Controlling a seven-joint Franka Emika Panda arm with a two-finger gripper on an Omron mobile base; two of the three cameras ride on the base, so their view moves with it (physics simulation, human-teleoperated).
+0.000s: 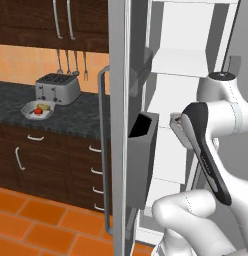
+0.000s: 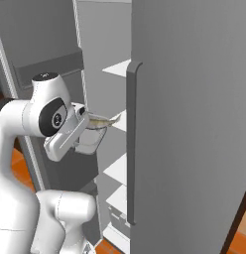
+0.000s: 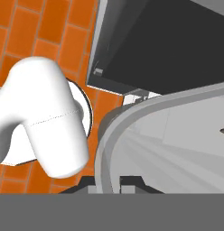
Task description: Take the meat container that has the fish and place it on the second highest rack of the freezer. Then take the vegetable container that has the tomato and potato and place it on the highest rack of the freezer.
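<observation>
Your pincer (image 3: 105, 182) is clamped on the rim of the shallow grey fish container (image 2: 92, 133), held inside the open grey freezer (image 2: 189, 99) beside its white racks (image 2: 120, 68); it is not yet set down. The tomato-and-potato white container (image 1: 37, 109) waits on the dark surface (image 1: 71, 117), left of the freezer, by the toaster (image 1: 58, 87).

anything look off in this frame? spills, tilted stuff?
One thing stands out. The gripper is shut on the rim of the fish container, held tilted at the open freezer. The vegetable container sits flat on the counter by the toaster.
</observation>
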